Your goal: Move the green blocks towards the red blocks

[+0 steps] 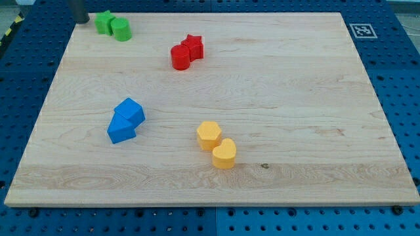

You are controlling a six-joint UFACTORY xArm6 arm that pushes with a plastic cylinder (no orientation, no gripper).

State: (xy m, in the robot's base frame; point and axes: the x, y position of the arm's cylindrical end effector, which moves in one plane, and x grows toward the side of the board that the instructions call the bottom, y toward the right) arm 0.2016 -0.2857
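Green blocks [113, 26] | my tip [81, 21] just left, upright rod | red blocks [187, 51] apart

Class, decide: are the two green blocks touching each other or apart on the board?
Touching. The green star block and green round block sit pressed together with no board showing between them, just right of my tip.

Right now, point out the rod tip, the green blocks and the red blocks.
my tip [81, 21]: camera view, rod's lower end.
green blocks [113, 27]: camera view, where the pair meets.
red blocks [186, 52]: camera view, where the pair meets.
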